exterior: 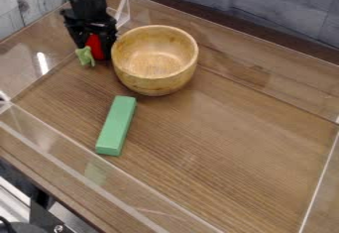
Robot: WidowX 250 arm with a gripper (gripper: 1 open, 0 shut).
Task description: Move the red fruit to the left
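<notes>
The red fruit (91, 50) sits between the open pincer's (90, 45) fingers.

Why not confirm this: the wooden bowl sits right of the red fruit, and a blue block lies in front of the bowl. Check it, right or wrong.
Wrong in one respect: the block is green, not blue, as the camera view shows. The wooden bowl does sit right of the red fruit.
</notes>
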